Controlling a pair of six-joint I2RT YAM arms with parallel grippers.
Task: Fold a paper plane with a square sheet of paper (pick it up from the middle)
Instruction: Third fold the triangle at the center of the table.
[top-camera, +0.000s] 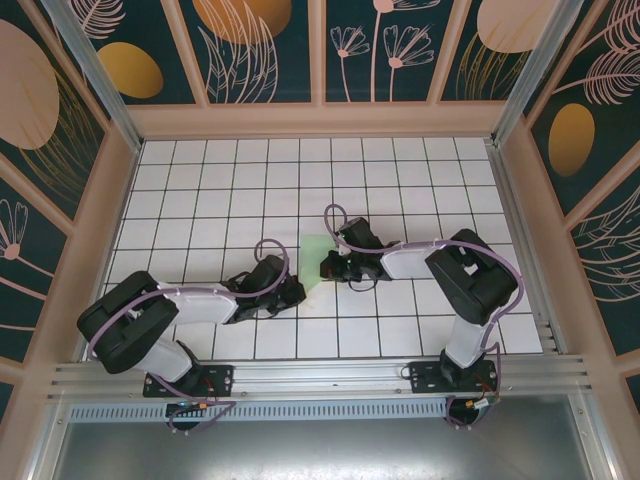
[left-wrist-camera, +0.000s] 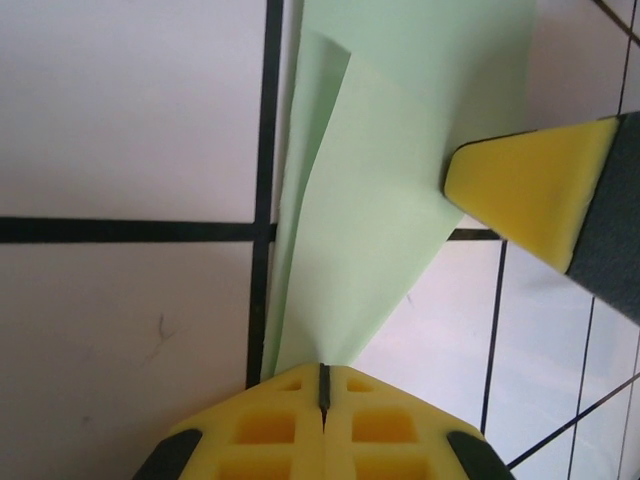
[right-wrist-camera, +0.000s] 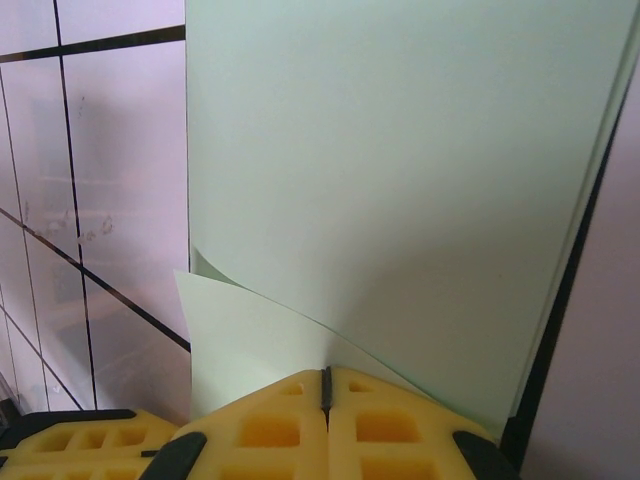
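Pale mint-green sheet of paper (top-camera: 314, 256) lies near the middle of the white tiled table (top-camera: 200, 190) with its black grid lines. In the top view it sits between my two arms. My left gripper (top-camera: 298, 291) reaches it from the near left and my right gripper (top-camera: 327, 268) from the right, so the two come close together at the sheet's near end.

Through my left wrist camera, my yellow foam fingers (left-wrist-camera: 270, 430) are pressed together with only a thin dark seam between them. The narrow end of the sheet (left-wrist-camera: 370, 210) runs straight into that seam, so I am pinching the paper there. From that point it widens away from me, with one layer folded over another and a slanted edge showing along the upper left. One yellow finger (left-wrist-camera: 530, 180) of my right gripper comes in from the right, and its tip meets the sheet's right edge.

Through my right wrist camera, my fingers (right-wrist-camera: 390, 430) are likewise closed tight. A curled flap of the sheet (right-wrist-camera: 400, 170) rises off the table into the seam, and I am pinching it. The rest of the paper stretches flat away from me over the tiles, its right edge lying along a black grid line.
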